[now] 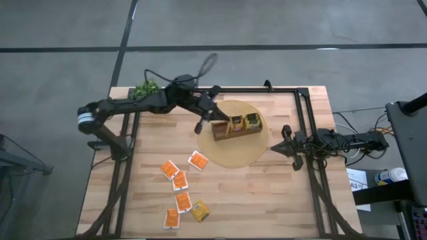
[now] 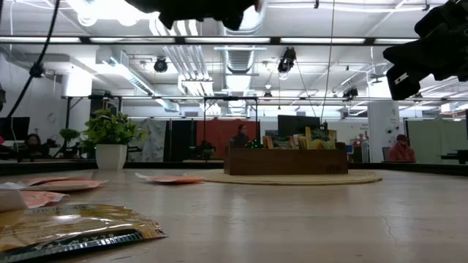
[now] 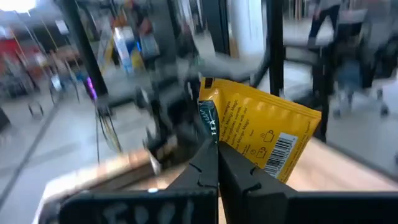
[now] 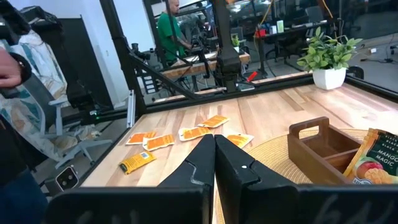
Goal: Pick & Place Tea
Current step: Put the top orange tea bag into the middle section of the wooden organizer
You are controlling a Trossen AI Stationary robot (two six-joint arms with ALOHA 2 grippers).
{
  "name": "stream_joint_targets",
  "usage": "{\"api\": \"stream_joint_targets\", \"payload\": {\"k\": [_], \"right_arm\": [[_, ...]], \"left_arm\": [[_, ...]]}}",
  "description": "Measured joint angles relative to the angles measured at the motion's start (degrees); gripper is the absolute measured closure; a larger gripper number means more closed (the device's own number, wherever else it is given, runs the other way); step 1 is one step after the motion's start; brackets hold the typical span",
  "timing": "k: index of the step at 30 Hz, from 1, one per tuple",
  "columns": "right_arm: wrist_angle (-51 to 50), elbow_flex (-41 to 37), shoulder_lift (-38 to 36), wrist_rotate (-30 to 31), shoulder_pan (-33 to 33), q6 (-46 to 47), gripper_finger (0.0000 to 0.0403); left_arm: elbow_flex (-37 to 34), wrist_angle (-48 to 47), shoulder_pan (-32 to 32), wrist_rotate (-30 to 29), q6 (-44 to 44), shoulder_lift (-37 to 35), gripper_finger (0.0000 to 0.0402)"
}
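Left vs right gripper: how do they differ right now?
The left gripper is reached out over the wooden box on the round mat; the right gripper waits at the mat's edge. The left is pinching a yellow tea sachet; the right holds nothing. Both are shut.
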Motion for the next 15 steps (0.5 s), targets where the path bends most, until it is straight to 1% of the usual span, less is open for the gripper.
{"api": "stream_joint_targets", "payload": {"k": [5,7,15], "right_arm": [[0.00,0.01,0.02,0.03,0.00,0.01,0.0394],[0.00,0.01,0.02,0.03,-0.02,0.00,0.0394],[0.00,-0.01,0.02,0.02,-0.02,-0.01,0.0394]], "left_arm": [[-6.16,17.59,1.75,2.32,-11.87,-3.72,0.0401],[-7.91,21.45,1.99,2.28,-14.38,-4.70,0.0401],[-9.79,22.11,2.27,1.54,-17.82,-5.66,0.0401]]}}
